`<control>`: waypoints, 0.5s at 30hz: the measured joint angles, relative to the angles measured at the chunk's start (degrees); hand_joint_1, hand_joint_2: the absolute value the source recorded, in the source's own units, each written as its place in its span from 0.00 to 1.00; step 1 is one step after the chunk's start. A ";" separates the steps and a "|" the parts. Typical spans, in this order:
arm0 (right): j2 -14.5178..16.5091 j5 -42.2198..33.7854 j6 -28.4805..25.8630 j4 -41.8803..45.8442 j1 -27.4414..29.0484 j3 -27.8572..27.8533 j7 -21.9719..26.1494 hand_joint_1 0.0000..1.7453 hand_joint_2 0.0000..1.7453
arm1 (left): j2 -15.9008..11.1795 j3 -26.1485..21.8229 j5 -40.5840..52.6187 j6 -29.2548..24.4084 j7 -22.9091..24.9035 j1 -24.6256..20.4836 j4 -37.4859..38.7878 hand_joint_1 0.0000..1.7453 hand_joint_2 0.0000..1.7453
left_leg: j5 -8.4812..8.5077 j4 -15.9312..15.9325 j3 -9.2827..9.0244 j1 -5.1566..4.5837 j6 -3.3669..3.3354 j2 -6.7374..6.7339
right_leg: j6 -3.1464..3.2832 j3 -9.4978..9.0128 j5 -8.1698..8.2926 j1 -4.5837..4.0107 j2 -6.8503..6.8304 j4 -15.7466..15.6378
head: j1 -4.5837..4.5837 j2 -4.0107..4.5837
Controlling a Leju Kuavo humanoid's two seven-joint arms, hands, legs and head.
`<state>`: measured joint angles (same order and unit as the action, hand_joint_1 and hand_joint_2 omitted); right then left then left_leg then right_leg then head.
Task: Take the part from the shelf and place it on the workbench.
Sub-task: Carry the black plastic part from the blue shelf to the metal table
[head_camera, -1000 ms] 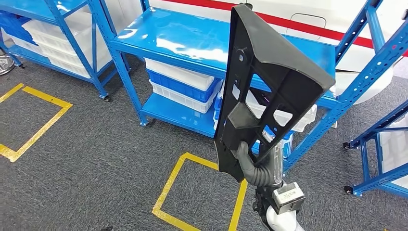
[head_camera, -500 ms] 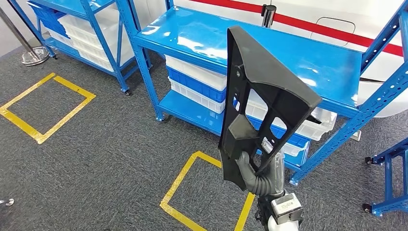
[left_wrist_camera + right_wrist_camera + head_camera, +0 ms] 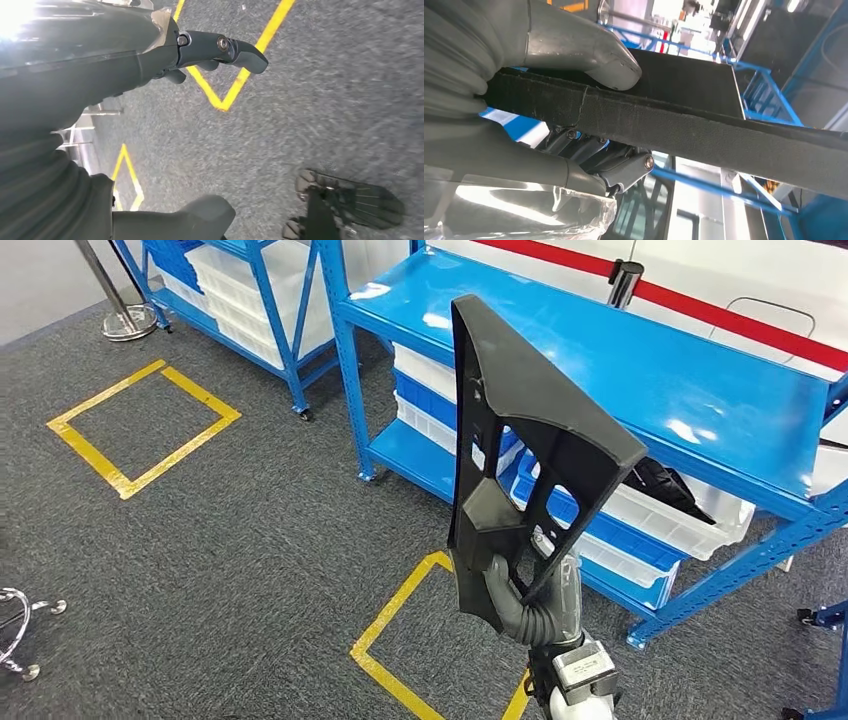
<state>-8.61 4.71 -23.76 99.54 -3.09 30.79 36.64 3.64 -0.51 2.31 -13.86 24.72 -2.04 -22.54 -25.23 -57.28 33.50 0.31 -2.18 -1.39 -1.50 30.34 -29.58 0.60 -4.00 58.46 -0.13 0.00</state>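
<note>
The part (image 3: 530, 440) is a long black plastic panel with ribs and cut-outs, wide at one end. It stands nearly upright in front of me, and my right hand (image 3: 520, 605) grips it near its lower end. In the right wrist view the grey thumb (image 3: 574, 45) presses on the edge of the part (image 3: 704, 125) while the darker fingers clamp it from the other side. My left hand (image 3: 100, 100) hangs over the grey carpet, its fingers apart and holding nothing. Behind the part stands the blue shelf (image 3: 640, 370).
White and blue bins (image 3: 660, 520) fill the shelf's lower level, one holding a black item (image 3: 655, 485). A second blue rack (image 3: 260, 300) stands at the back left beside a stanchion base (image 3: 125, 320). Yellow tape squares (image 3: 140, 425) (image 3: 400, 610) mark the carpet. A chair base (image 3: 20, 630) sits at the left edge.
The whole picture has shifted to the right, so the camera has turned left. The part stays upright in my right hand, in the same grip.
</note>
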 joint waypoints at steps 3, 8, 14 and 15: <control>-0.16 -0.64 0.52 -0.17 0.74 0.12 0.08 1.00 1.00 | 0.04 0.87 0.42 -0.62 0.11 -0.36 0.16 0.00 1.00 | 0.38 0.15 0.18 0.04 -0.78 1.69 | 0.74 4.58 -4.87 0.15 3.03 10.00 | 0.42 0.00; -0.09 -1.72 1.83 -0.95 1.25 0.28 -0.01 1.00 1.00 | 0.16 2.07 0.74 -0.66 0.16 -0.77 1.42 0.00 1.00 | 0.53 0.04 0.22 -0.16 -0.77 5.24 | -0.57 3.29 -2.08 0.19 5.03 6.88 | 0.69 0.00; 0.45 -2.06 2.19 -1.15 1.16 0.30 -0.01 1.00 1.00 | -0.15 3.20 1.12 0.65 0.25 -1.06 2.17 0.00 1.00 | 0.74 -0.51 1.14 -0.34 0.76 7.29 | 0.74 -0.57 1.34 0.33 6.00 -1.42 | 0.67 0.00; 0.63 -2.07 2.21 -1.16 1.12 0.30 -0.01 1.00 1.00 | -0.24 3.34 1.14 0.67 0.29 -1.07 2.32 0.00 1.00 | 0.03 -1.56 1.66 -0.27 1.08 6.14 | 1.20 -0.64 1.48 0.53 5.47 -1.54 | 0.53 0.00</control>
<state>-7.98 2.64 -21.55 98.38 -1.97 31.08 36.63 3.40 2.83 3.45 -13.19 25.01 -3.11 -20.22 -25.20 -58.84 35.16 0.04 -1.10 4.75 -0.30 29.70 -28.10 1.13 1.47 56.91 0.41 0.00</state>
